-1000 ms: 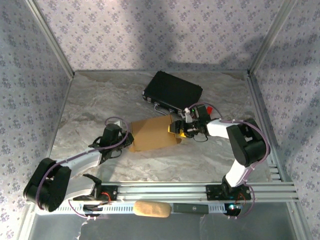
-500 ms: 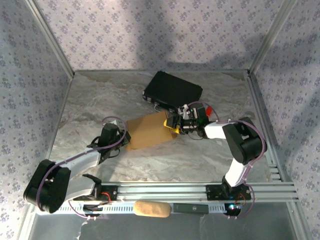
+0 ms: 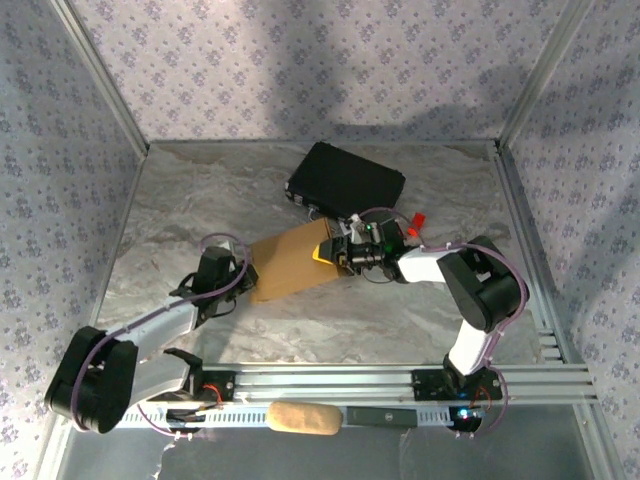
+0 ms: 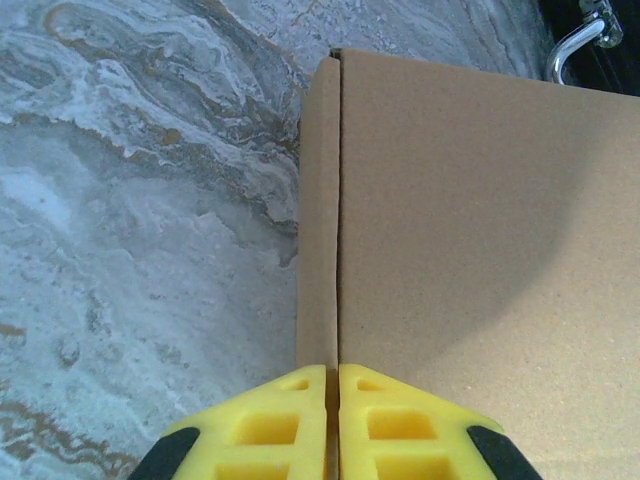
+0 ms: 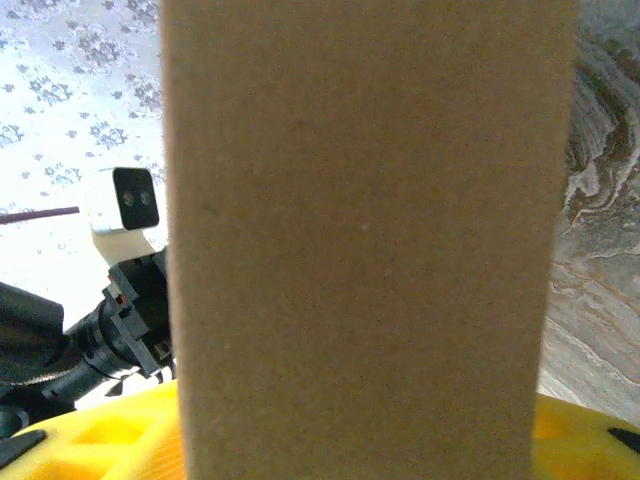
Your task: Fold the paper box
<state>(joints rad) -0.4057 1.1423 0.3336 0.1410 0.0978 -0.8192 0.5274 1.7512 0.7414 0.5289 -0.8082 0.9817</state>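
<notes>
My left claw (image 4: 333, 385) is pressed together on the left edge of the paper box (image 3: 288, 264). The box lies near the middle of the bench (image 3: 180, 200), just nearer me than the black case (image 3: 347, 180). My right claw (image 3: 325, 250) straddles the box's right end, and I cannot tell whether it is squeezing.

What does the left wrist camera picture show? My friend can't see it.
A tan paper box fills the right side, with the yellow-tipped left gripper pinched shut on its near edge. Grey marbled table lies to the left; a metal handle peeks in top right.
</notes>
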